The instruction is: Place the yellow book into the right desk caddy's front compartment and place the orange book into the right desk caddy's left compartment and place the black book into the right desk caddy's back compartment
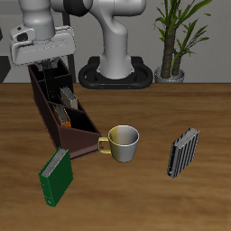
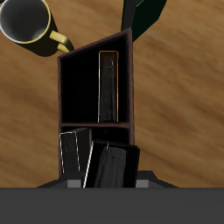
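Gripper hangs over the back end of the right desk caddy, fingers dipping toward the rear compartment. The exterior view blurs the fingers against the dark box, but the wrist view shows both fingertips apart, one on each side of the black book. Whether anything is held, cannot tell.

Directly beneath, wrist view: the black book stands tilted in the compartment behind the cross partition, one thin white edge showing. Just beside it in the same end sits a second dark volume with pale edges. It may be the yellow book, but you cannot confirm that.

Across the partition, on the mug side, the orange book stands on edge against one long wall. The rest of that compartment is dark.

Exterior view, clock bearings:
- The caddy runs from 11 o'clock at the back to 5 o'clock at its slanted low end.
- The mug is at 3 o'clock from the low end, with its handle just beside the wall.
- The green book is at 7 o'clock from the low end, near the table's front edge.
- The striped book is at 3 o'clock from the mug, well apart, propped at a tilt.
- The potted plant is at 1 o'clock, at the table's back.
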